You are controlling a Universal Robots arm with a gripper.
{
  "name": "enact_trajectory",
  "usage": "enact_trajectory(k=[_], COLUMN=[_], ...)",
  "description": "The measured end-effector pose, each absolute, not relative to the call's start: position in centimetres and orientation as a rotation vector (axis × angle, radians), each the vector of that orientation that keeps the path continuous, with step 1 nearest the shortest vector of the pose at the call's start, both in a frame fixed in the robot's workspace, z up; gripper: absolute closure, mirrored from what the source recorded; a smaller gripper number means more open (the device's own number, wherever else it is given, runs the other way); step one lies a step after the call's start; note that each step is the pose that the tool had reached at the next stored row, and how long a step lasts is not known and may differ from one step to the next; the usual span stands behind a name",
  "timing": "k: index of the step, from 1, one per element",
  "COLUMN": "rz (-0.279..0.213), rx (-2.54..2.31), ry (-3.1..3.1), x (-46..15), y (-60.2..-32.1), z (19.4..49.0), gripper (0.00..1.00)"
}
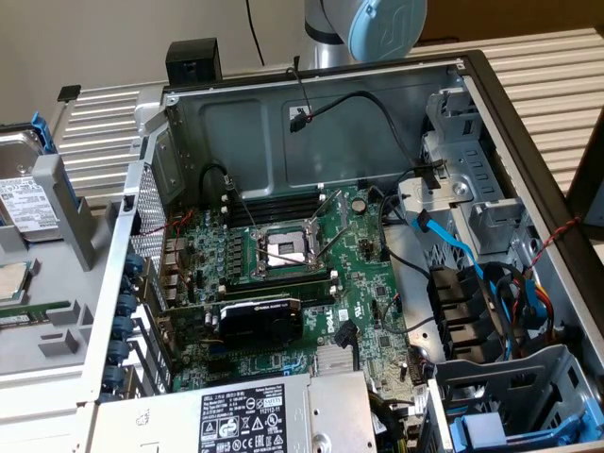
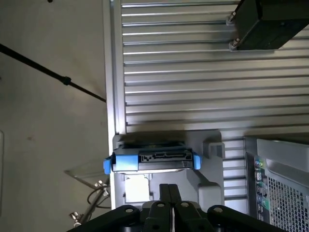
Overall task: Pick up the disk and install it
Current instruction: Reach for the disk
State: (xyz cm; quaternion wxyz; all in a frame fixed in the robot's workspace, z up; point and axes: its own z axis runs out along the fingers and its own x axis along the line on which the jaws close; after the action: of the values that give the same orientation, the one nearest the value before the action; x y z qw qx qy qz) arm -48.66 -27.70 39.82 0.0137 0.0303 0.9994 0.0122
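- Nearest the exterior camera lay the power supply [image 1: 255, 415] with its black label, along the near edge of the open computer case [image 1: 245, 132].
- Outside the case wall, on the exterior view's left, the disk [image 1: 26, 198] stood on edge in a grey holder [image 1: 71, 212], and its blue frame rose above the holder's rim.
- Seen from the wrist, the disk [image 2: 152, 159] showed its connector edge, with its blue ends jutting past the holder [image 2: 212, 164].
- The end effector [image 2: 169, 188] hung near the disk but apart from it, fingers pressed together on nothing.
- Bare slatted worktop [image 2: 193, 72] stretched beyond the disk, and a strip of slats separated the holder from the case's perforated wall.
- At the case's near right corner another blue carrier [image 1: 495, 434] sat in a drive cage, with cables crowded just beside it.
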Motion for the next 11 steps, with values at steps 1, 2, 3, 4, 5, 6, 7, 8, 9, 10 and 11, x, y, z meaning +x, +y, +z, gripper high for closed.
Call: enact_trajectory(k=[1, 2, 3, 4, 5, 6, 7, 8, 9, 10, 11], rz=[0.038, 0.038, 0.037, 0.036, 0.034, 0.034, 0.034, 0.034, 0.034, 0.034, 0.034], rx=[0.094, 0.094, 0.094, 0.094, 0.094, 0.093, 0.093, 0.092, 0.092, 0.091, 0.091], ry=[3.113, 3.113, 3.113, 3.113, 3.113, 3.113, 3.113, 3.113, 3.113, 3.113, 3.113], x=[-49.0, -49.2, -49.3, -49.4, -49.5, -49.7, -50.0, -50.2, -50.3, -50.3, -50.3], y=[-27.5, -27.3, -27.0, -26.7, -26.5, -26.3, -26.2, -26.2, -26.2, -26.2, -26.2], z=[39.8, 39.8, 39.8, 39.8, 39.8, 39.8, 39.8, 39.8, 39.8, 39.8, 39.8], gripper=[0.89, 0.89, 0.89, 0.89, 0.89, 0.89, 0.89, 0.89, 0.89, 0.89, 0.89])
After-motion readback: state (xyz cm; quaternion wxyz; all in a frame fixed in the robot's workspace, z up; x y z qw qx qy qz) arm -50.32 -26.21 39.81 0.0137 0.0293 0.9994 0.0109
